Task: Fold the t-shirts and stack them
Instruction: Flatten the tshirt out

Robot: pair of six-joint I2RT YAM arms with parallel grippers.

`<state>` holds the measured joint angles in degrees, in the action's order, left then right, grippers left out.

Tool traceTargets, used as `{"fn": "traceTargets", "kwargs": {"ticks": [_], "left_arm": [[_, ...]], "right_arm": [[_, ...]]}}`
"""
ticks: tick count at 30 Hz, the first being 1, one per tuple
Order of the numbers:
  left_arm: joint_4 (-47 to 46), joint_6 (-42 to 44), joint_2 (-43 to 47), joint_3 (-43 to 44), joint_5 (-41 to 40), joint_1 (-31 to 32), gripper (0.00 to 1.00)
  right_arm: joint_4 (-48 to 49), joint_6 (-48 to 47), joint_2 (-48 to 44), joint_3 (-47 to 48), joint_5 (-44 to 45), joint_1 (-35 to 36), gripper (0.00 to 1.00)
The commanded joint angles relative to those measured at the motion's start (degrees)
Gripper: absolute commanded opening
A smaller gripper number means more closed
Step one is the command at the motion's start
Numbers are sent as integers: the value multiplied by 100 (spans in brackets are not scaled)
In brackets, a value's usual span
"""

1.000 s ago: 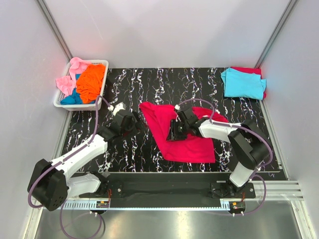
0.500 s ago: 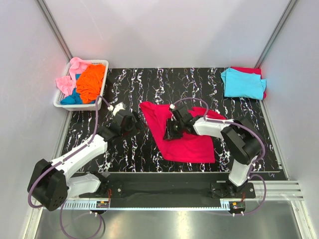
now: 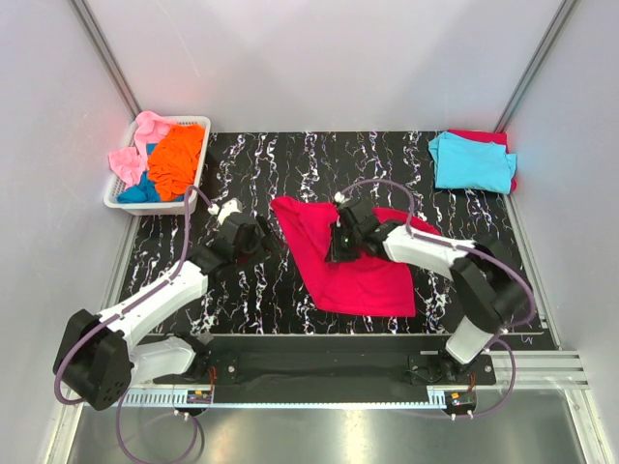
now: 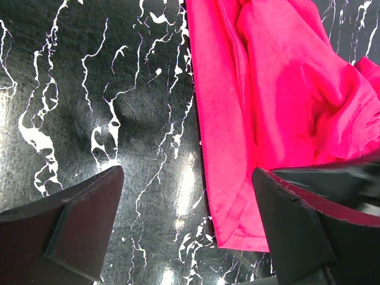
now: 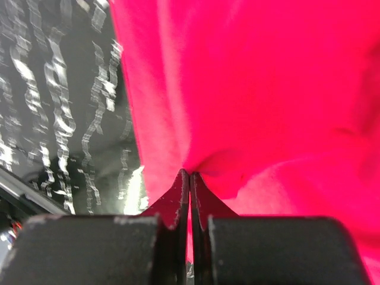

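Observation:
The large crimson-red t-shirt (image 3: 363, 275) lies partly folded in the middle of the black marbled table. My right gripper (image 3: 336, 253) is shut on a pinch of its cloth (image 5: 196, 160) near the shirt's left edge. My left gripper (image 3: 259, 239) is open and empty just left of the shirt, its fingers (image 4: 77, 219) astride bare table and the shirt's corner (image 4: 237, 231). A folded cyan t-shirt (image 3: 472, 160) lies on another red one at the back right. Orange (image 3: 176, 159), pink (image 3: 133, 153) and blue (image 3: 140, 190) t-shirts are heaped in the basket.
A white slotted basket (image 3: 201, 124) stands at the back left corner of the table. Grey walls close in the table on three sides. The arm bases are bolted at the near edge.
My right gripper has shifted slightly back and to the right with the red cloth pinched in it, lifting the fold a little. The left arm has barely moved.

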<state>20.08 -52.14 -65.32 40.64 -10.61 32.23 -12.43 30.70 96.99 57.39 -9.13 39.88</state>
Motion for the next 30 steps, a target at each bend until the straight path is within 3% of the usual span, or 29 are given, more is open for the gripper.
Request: {"fn": "traceTargets", "kwargs": {"ticks": [1, 5, 12, 19, 27, 29, 30], "left_arm": [[-127, 116, 81, -56, -81, -32, 95], [-136, 143, 28, -39, -3, -32, 95], [-293, 318, -138, -56, 278, -32, 95], [-496, 336, -385, -109, 569, 29, 94], [-549, 380, -464, -92, 578, 47, 94], [-540, 389, -464, -92, 578, 47, 94], [-548, 397, -464, -92, 569, 55, 94]], "right_arm": [[-347, -274, -733, 422, 692, 46, 0], [-690, -555, -1190, 633, 1429, 38, 0], [-1104, -776, -1455, 774, 3511, -146, 0], [-1174, -451, -1376, 502, 3277, -1191, 0], [-1174, -372, -1095, 379, 3163, -1518, 0], [-1174, -293, -1068, 370, 3040, -1518, 30], [-1166, -266, -1077, 361, 2918, -1509, 40]]}}
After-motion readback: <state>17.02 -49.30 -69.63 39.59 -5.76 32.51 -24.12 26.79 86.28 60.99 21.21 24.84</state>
